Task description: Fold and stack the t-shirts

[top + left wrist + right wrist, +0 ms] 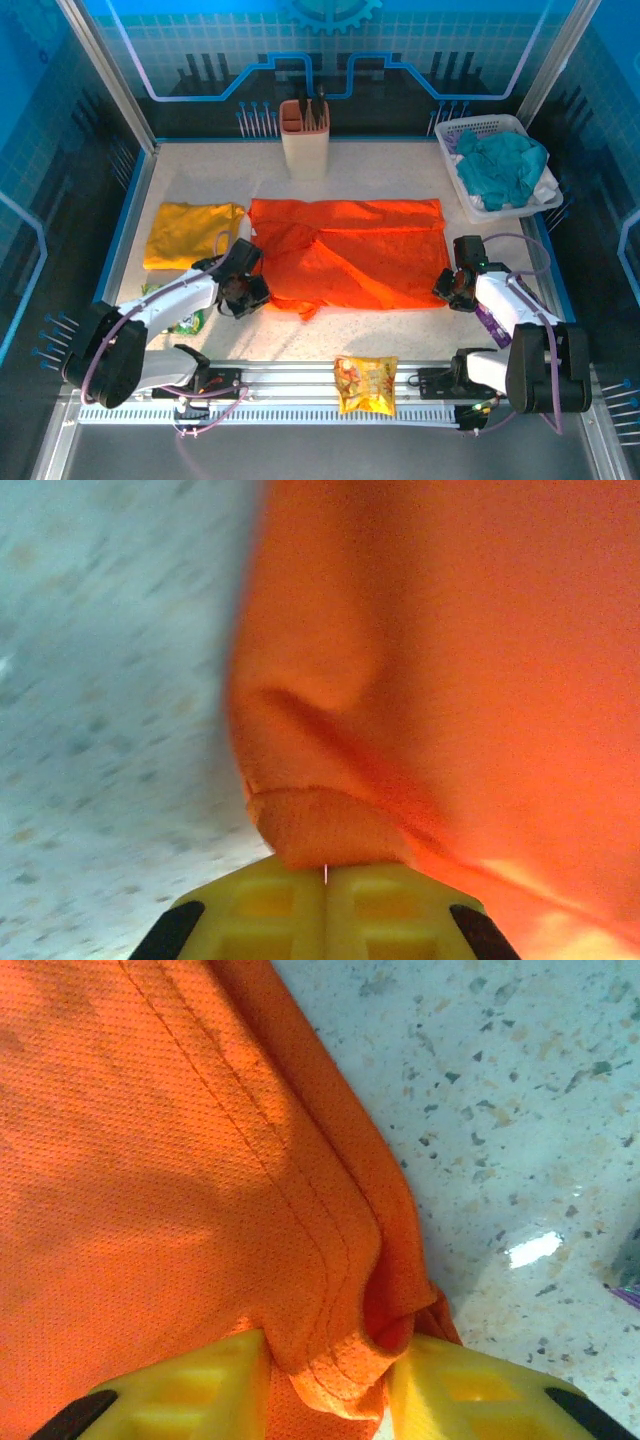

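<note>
the table (400, 165) has a pale, speckled, stone-look top. an orange t-shirt (350, 250) lies spread across its middle, creased, with one flap turned over itself. just left of the orange t-shirt sits a yellow t-shirt (190, 233), folded into a rough rectangle. behind the orange t-shirt stands a beige holder (305, 145) — upright. back-right of it rests a white basket (480, 123) of teal cloth. a green packet (188, 320) lies off its front-left corner, a purple packet (492, 322) off its front-right.
</note>
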